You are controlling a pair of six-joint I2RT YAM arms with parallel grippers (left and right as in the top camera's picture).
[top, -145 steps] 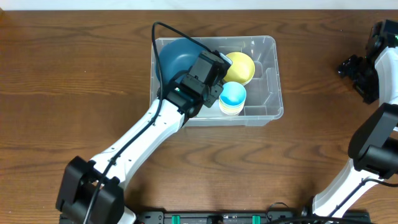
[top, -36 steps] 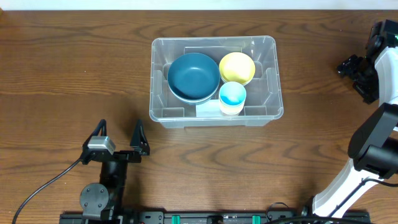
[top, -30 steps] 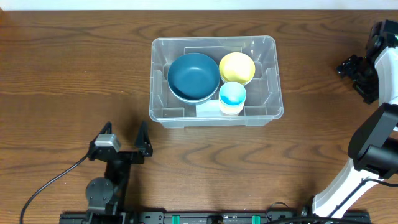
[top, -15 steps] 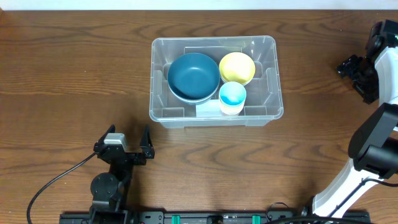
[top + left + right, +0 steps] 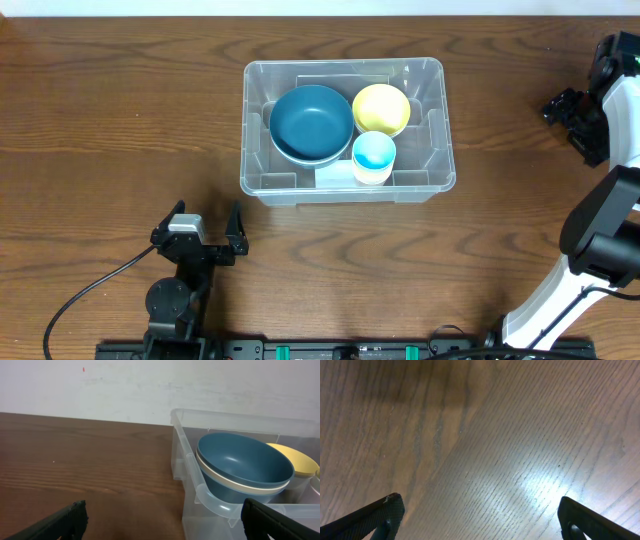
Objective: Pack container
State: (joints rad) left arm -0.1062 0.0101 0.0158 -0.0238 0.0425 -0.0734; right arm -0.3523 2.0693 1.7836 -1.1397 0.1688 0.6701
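The left pincer (image 5: 205,222), released and empty (the right pincer (image 5: 480,510) too), now sits withdrawn, the container (image 5: 345,64) ahead of it holding blue bowl (image 5: 312,122), yellow bowl (image 5: 381,108) and cup (image 5: 374,155): packing looks done.

A wooden table (image 5: 75,460) runs back to a white wall (image 5: 150,385), which carries a tiny red speck near the top left. On the right stands the clear container (image 5: 186,462), its near corner and rounded rim in view. Inside it sits a blue bowl (image 5: 240,462), tilted a little and nested in a pale bowl (image 5: 235,485) whose rim shows just beneath. A yellow bowl (image 5: 300,462) sits behind the blue one, partly hidden by it. The left gripper (image 5: 162,520) shows only its dark fingertips (image 5: 65,520) in the two bottom corners, spread wide, nothing held, and clear of the container.
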